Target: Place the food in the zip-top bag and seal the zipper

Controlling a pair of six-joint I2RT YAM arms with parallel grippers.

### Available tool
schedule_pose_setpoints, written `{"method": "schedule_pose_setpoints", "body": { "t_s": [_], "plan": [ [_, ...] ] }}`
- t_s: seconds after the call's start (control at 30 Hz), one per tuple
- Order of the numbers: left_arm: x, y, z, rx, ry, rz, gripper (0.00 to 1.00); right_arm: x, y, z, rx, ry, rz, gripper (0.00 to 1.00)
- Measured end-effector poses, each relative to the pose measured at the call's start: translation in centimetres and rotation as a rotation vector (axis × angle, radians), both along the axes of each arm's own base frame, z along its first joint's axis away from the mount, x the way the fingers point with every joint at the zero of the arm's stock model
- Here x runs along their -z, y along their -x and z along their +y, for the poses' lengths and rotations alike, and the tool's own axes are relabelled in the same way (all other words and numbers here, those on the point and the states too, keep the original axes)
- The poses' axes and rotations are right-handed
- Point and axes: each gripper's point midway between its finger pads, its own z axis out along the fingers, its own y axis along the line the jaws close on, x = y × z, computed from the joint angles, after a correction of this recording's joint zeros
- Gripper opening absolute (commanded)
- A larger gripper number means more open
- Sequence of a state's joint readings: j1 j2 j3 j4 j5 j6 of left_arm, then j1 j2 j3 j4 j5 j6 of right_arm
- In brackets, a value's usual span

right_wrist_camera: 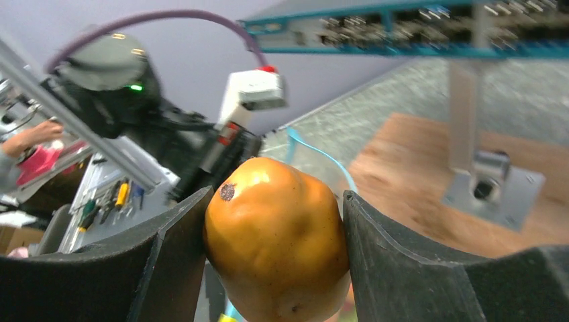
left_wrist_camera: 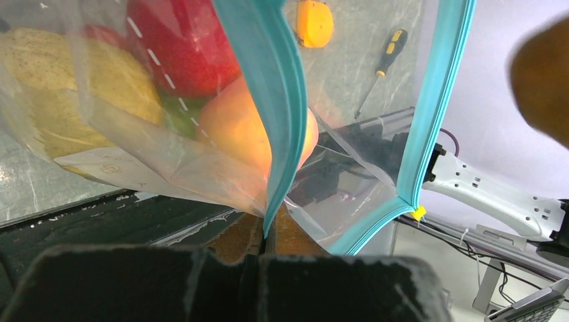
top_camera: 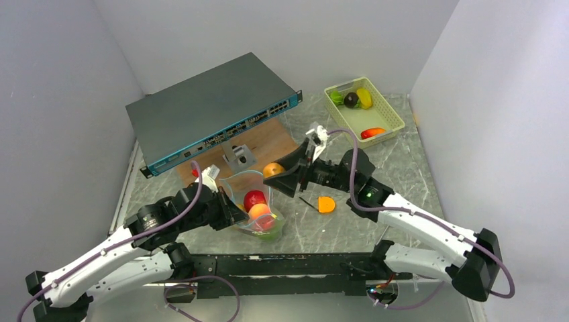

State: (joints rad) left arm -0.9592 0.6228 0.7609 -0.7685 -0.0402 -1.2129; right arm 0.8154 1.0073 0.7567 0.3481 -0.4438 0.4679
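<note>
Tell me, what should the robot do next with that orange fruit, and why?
Probably carry the right hand over the bag's open mouth. It grips the orange fruit just beside that mouth, while the left hand pinches the zipper strip, holding the bag open with other fruit already inside.

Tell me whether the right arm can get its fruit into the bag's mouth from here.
Probably yes. The left gripper pinches the blue strip, holding the bag open, and the right gripper holds the orange fruit close by the mouth with nothing seen between them.
</note>
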Motion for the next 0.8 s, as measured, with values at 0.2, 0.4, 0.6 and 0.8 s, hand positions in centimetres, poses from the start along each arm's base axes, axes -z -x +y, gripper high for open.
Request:
{"method": "schedule_pose_setpoints", "body": {
  "t_s": [0.2, 0.4, 0.6, 0.8],
  "plan": [
    [0.2, 0.0, 0.0, -0.004, -0.007, 0.006, 0.0, -3.4, 3.1, 4.0, -0.119, 0.001, -0.133, 0.21],
    [0.3, -0.1, 0.1, -0.009, -0.012, 0.005, 0.0, -1.7, 3.4, 7.5, -0.151, 0.089, -0.154, 0.51],
    [0.3, -0.1, 0.1, -0.01, -0.012, 0.005, 0.0, 2.1, 3.1, 9.9, -0.134, 0.222, -0.125, 0.81],
    [0.5, 0.0, 0.4, -0.014, -0.02, 0.012, 0.0, 2.6, 2.5, 10.5, -0.092, 0.283, -0.147, 0.99]
  ]
}}
